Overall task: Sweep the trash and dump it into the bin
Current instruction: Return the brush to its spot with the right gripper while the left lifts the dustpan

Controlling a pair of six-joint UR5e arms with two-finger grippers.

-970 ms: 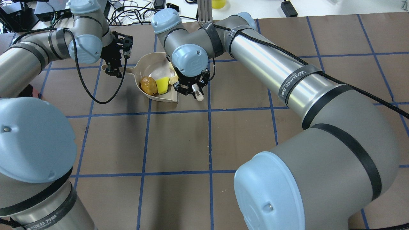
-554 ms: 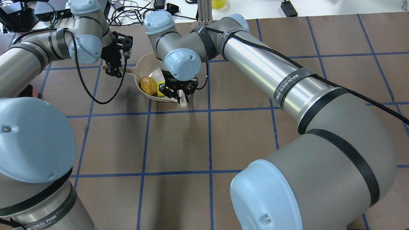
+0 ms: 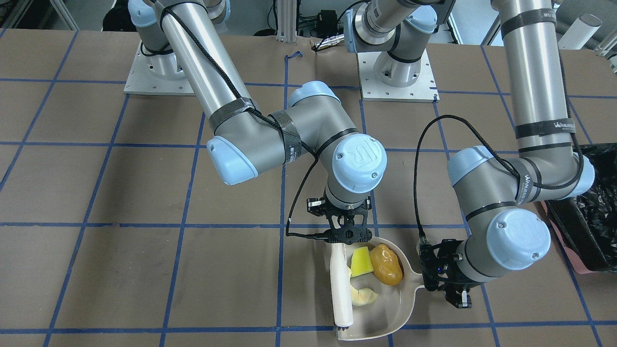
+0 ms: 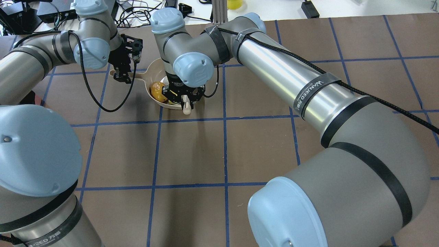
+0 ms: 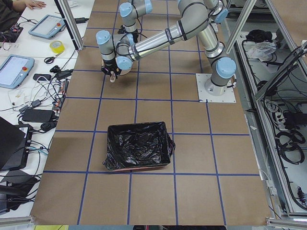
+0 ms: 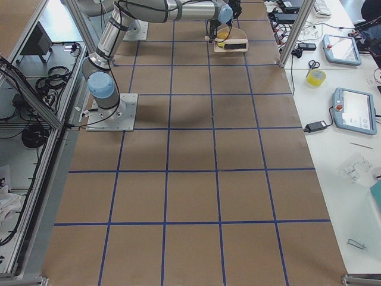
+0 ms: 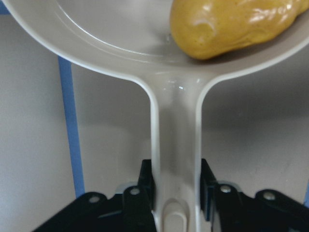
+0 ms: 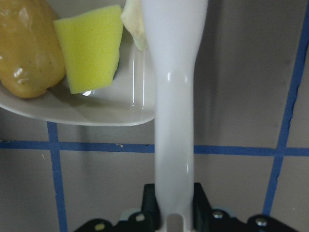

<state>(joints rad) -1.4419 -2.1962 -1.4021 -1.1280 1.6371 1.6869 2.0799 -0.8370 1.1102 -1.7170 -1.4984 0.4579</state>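
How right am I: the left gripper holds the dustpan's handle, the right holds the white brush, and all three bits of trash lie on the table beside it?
One slip: the yellow sponge, amber lump and cream slice lie inside the dustpan, not beside it; the exterior front-facing view shows this. The rest stands.

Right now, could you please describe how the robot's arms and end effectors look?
The left arm and right arm are silver-grey tubes with pale-blue joint caps, black lettered straps and braided black cables. The left end effector and right end effector are black, two-fingered.
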